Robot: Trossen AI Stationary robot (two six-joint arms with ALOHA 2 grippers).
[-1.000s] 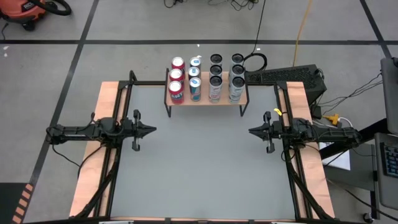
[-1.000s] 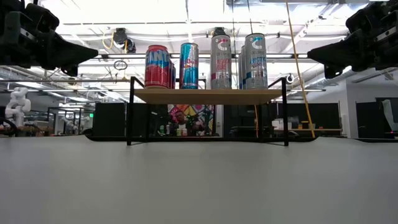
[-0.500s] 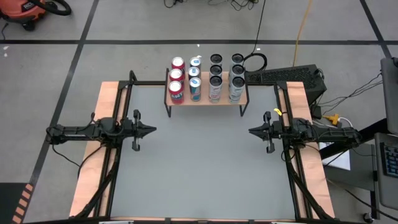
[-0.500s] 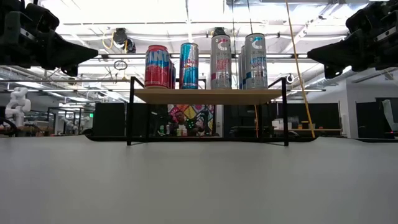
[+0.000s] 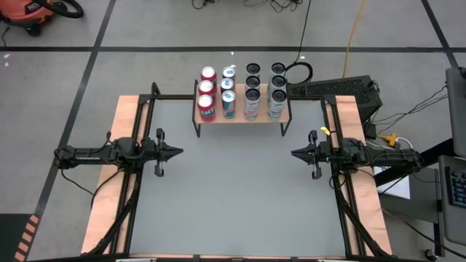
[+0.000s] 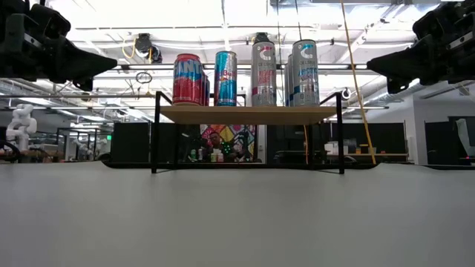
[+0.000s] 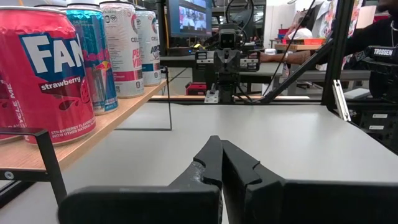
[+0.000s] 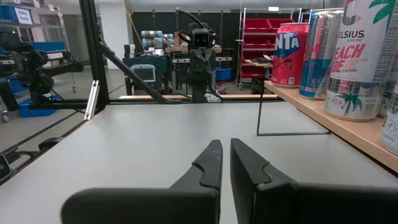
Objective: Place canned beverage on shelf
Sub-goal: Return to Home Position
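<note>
cans [image 6: 226, 78] stand in rows on the shelf [image 6: 249, 114] at the table's far edge. left gripper [image 5: 179, 151] and right gripper [image 5: 293, 153], both pinched closed and empty, sit near the side edges. i reckon only a stray swing into the shelf's thin legs could topple those tall cans.

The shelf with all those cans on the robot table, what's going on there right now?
Nothing is being handled. Twelve cans stand on the shelf in four rows of three: red, blue, white-pink and white-blue. The left gripper and the right gripper hover above the table at opposite sides, shut and empty, pointing at each other and well clear of the shelf. The stocking looks finished.
</note>
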